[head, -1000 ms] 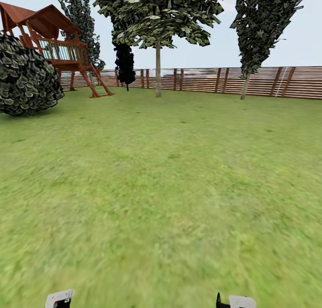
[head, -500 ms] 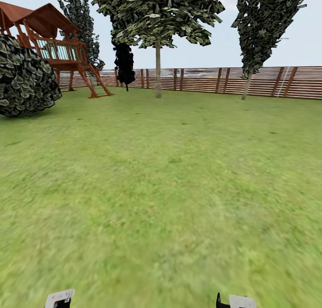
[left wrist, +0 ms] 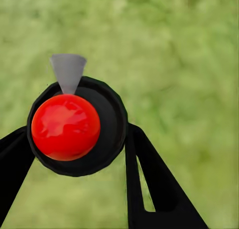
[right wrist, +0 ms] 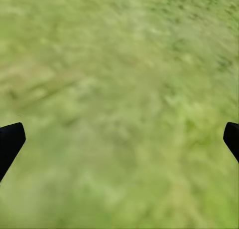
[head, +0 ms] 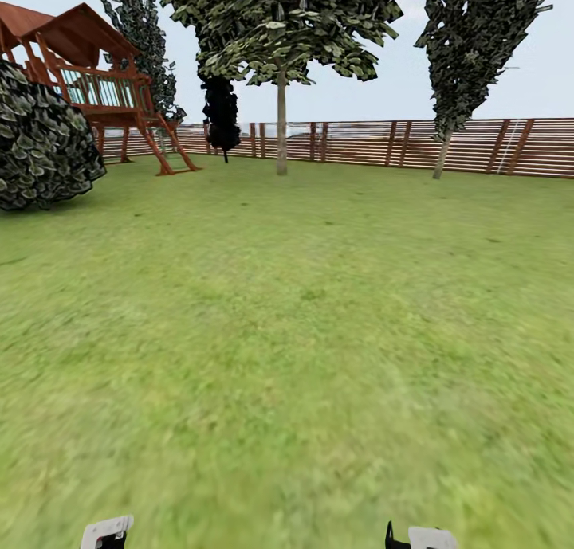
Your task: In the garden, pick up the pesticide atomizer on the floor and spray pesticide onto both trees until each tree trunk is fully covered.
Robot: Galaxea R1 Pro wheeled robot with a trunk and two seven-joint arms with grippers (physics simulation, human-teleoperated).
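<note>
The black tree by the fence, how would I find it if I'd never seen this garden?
Look along the brown fence at the back toward the red wooden playhouse. Just right of its ladder stands the black tree. Its leaves are pure black on a thin stem, while the taller tree beside it has green leaves and a pale trunk.

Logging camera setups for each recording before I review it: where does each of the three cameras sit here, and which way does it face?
Head view: on the robot's head, facing forward over the green grass lawn to the brown slatted wooden fence; both arm tips peek in.
Left wrist view: on the left arm, looking down along the left gripper clamped on the dark red-topped pesticide atomizer.
Right wrist view: on the right arm, looking down past the wide-apart black fingertips of the right gripper.
Shared: the lawn.
</note>
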